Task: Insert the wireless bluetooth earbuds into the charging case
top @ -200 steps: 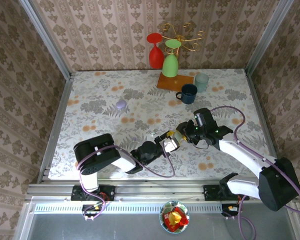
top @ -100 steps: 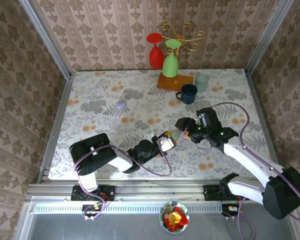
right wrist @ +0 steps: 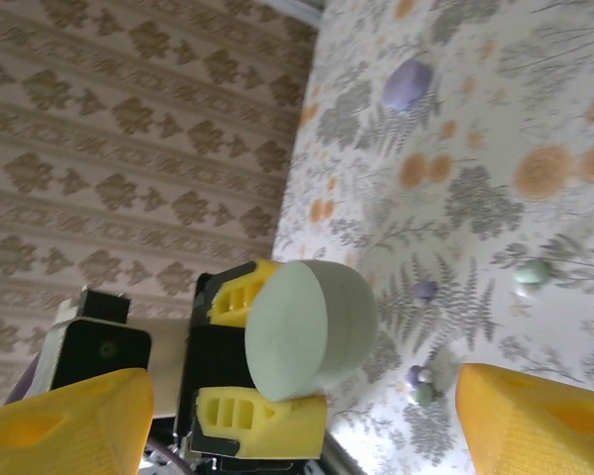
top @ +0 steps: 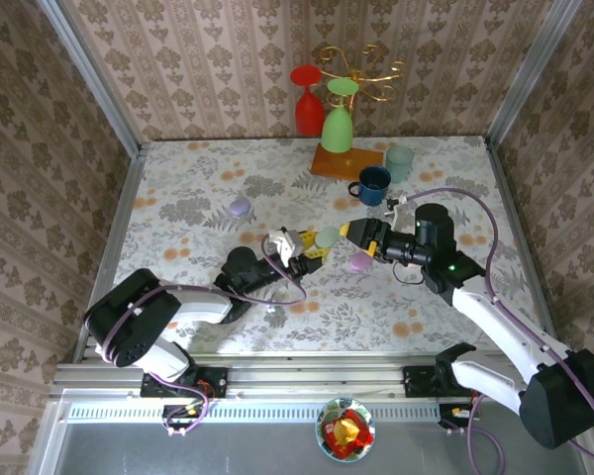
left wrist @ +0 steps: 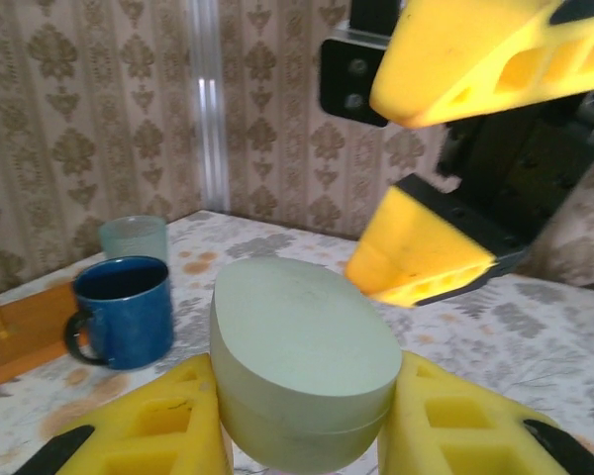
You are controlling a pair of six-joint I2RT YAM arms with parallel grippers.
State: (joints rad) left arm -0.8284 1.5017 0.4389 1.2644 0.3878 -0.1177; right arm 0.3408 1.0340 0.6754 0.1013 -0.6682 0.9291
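Mid-counter [top: 178, 188], left claw [top: 321, 244] was clamped on the closed pale green case [top: 328, 237], raised off the surface. Right claw [top: 360, 241] faced it just beside the case, jaws wide, holding nothing. Earbuds [right wrist: 425, 290] lay loose on the counter, apart from that case. Purple case [right wrist: 408, 84] sat farther off.

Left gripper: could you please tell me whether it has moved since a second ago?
Yes: the left gripper, holding the green case, has moved up and to the left.
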